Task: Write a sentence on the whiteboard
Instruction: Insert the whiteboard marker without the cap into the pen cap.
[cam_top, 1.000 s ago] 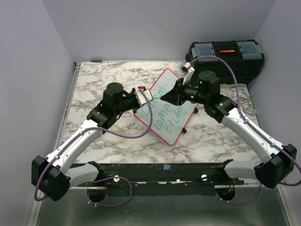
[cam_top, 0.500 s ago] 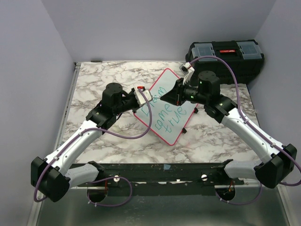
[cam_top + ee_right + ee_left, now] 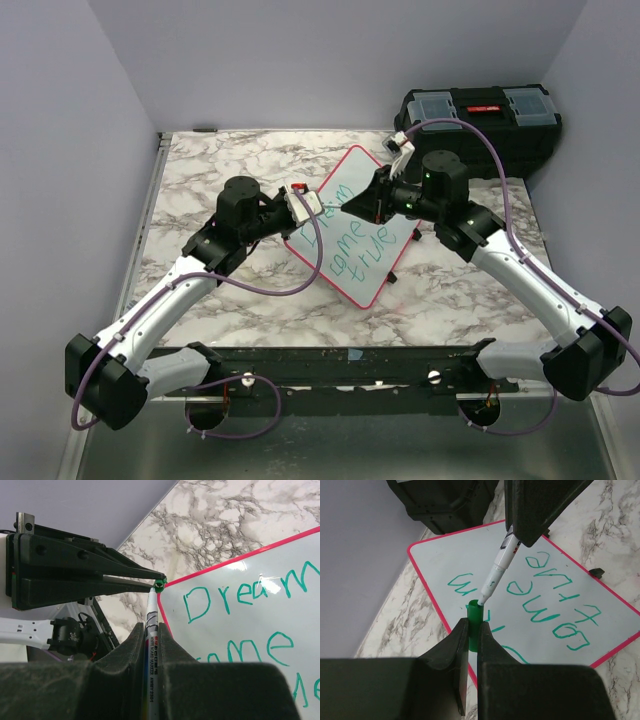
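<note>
The whiteboard [image 3: 366, 282] lies tilted on the marble table, with the green sentence [image 3: 348, 236] "Dream come true" on it. My left gripper [image 3: 325, 205] is shut on a green marker cap [image 3: 474, 611] above the board's left edge. My right gripper [image 3: 368, 205] is shut on a white whiteboard marker [image 3: 152, 615]. The marker's tip sits at the mouth of the cap [image 3: 159, 584]. The left wrist view shows the marker [image 3: 502, 562] slanting down from the right gripper's fingers [image 3: 527, 525] into the cap, over the board [image 3: 600, 595].
A black toolbox [image 3: 480, 120] stands at the back right, just behind the right arm. A small black clip [image 3: 596, 572] lies by the board's edge. A metal rail runs along the table's left edge [image 3: 150, 200].
</note>
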Robot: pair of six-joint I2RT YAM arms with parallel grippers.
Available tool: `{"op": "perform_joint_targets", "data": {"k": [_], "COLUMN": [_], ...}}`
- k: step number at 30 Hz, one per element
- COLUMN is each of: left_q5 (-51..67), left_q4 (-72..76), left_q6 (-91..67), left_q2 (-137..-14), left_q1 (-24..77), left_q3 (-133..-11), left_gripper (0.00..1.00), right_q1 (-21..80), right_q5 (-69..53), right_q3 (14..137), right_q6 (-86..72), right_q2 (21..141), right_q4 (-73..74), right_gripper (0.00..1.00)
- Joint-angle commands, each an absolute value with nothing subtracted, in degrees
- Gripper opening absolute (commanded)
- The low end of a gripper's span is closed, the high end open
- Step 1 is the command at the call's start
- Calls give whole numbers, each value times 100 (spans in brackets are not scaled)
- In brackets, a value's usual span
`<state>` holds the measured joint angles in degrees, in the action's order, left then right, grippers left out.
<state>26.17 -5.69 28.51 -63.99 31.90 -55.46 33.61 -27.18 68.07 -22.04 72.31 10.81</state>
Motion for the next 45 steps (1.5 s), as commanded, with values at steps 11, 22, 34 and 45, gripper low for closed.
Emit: {"op": "perform_joint_targets", "data": {"k": [11,22,34,45], "left_q5": [2663,2623,2671,2740], "left_q4": [-483,-559,-519,-509], "left_q6": [2839,2835,2760,2723], "left_q2": [-6202,-6403,-6434,-6478], "left_q1": [3234,3247,3248,3280], "left_q3": [-5517,-5669,-5739,-5799], "left_gripper": [0,0,0,0], "right_q1": [3392,3392,3393,3392], "right_q5": [-2496,-2531,-2592,-2655], "right_q3": [6761,6754,6649,6561], "right_q6": [-2259,-2285,-2302,-2333], "right_q2": [7103,7109,7151,7191], "right_q4": [958,940,911,873], "right_gripper": [1,1,1,1]}}
